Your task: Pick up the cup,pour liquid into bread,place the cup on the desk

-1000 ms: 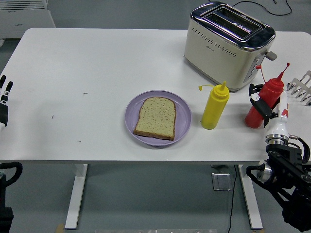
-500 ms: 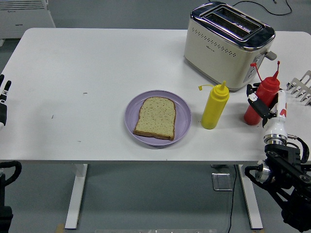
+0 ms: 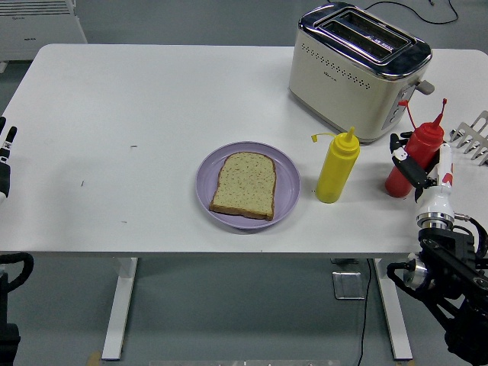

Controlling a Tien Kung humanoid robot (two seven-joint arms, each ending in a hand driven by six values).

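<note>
No cup anywhere on the table [image 3: 152,99] — the closest thing to it was a red squeeze bottle [image 3: 412,165] standing near the right edge, just in front of the toaster [image 3: 357,69]. The right hand [image 3: 418,169] had its fingers [image 3: 401,158] wrapped around that bottle, which looked about upright with its base apparently on the table, though the hand hid too much of it to be sure. So by the look of it the job was barely started: grip made, no lift, no pour. The bread [image 3: 244,185] sat dry and bare on the purple plate [image 3: 288,183] well to the left, with a yellow squeeze bottle [image 3: 337,165] standing between plate and red bottle. Lifting, carrying over, pouring and setting it down were all left. The left hand [image 3: 6,156] rested at the far left edge with its fingers straight and empty.
</note>
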